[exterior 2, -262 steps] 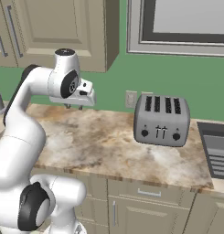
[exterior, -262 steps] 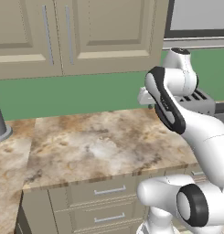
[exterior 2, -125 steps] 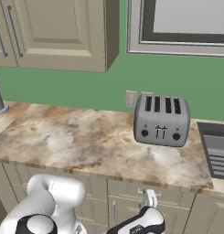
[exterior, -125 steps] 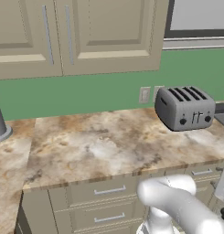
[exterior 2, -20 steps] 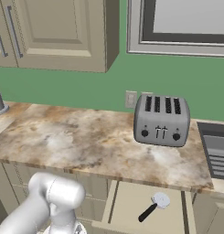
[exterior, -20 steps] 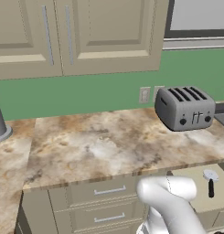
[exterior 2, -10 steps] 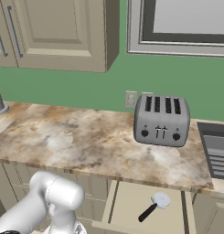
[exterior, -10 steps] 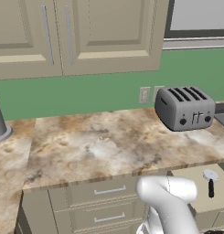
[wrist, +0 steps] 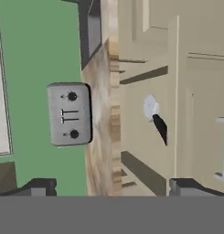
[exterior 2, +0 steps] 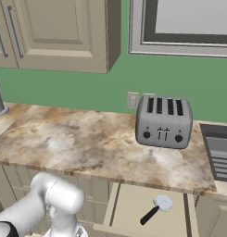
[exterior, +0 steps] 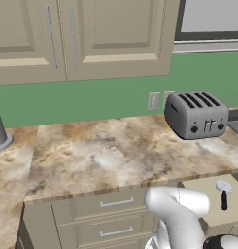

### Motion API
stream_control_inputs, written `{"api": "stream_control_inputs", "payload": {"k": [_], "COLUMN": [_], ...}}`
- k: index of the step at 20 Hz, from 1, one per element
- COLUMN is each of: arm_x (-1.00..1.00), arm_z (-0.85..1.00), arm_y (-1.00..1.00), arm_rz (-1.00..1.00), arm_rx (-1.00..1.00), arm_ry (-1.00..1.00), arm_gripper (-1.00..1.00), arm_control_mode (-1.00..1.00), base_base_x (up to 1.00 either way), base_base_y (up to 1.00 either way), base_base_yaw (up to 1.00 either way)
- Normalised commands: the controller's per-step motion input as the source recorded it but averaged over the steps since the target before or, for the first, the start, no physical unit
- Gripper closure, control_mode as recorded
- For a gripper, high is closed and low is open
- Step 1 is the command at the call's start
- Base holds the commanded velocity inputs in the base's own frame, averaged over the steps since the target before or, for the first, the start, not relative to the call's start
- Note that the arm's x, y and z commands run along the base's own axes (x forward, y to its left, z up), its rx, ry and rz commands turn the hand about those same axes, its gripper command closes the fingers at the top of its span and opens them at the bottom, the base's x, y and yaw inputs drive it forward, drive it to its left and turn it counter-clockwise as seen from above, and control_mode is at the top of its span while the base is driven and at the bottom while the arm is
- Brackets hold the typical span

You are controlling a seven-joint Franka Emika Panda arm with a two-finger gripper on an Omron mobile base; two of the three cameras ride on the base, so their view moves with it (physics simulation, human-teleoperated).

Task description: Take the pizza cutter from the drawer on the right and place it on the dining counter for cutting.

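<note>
The narrow beige drawer [exterior 2: 129, 208] stands pulled out under the worktop, at the lower right of the left base view [exterior: 203, 192]. Inside it lies the pizza cutter [exterior 2: 154, 209], pale wheel toward the worktop and black handle toward the drawer front [exterior: 223, 194]. In the rolled hand view the cutter [wrist: 155, 116] rests on the drawer floor [wrist: 136, 141], some way ahead of my gripper [wrist: 112, 186]. The gripper is open, its dark fingertips [wrist: 38, 186] wide apart with nothing between them. The dining counter is out of view.
A silver toaster [exterior 2: 163, 121] sits on the marbled worktop [exterior 2: 78, 143] against the green backsplash, just behind the drawer. A dark sink rack [exterior 2: 219, 152] is at the right. Wider drawers [exterior: 106, 204] and wall cabinets [exterior: 81, 39] lie left. The drawer's bar handle [wrist: 223, 146] faces outward.
The arm has swung down from above the worktop to in front of the cabinets. The drawer, shut before, now stands open with the cutter showing. Over the last second only the arm moved.
</note>
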Motion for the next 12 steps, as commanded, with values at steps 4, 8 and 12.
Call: {"api": "stream_control_inputs", "payload": {"k": [4, 8, 12], "arm_x": [0.32, 0.36, 0.45], "arm_z": [0.36, 0.15, 0.15], "arm_y": [0.01, 0.12, 0.27], "arm_rz": [0.00, 0.00, 0.00], "arm_rx": [-0.12, -0.07, -0.08], "arm_ry": [0.36, 0.32, 0.34], "arm_gripper": [-1.00, -1.00, -1.00], "arm_control_mode": [-1.00, -1.00, -1.00], "base_base_x": [0.00, 0.00, 0.00], "base_base_y": [0.00, 0.00, 0.00], "base_base_yaw": [0.00, 0.00, 0.00]}}
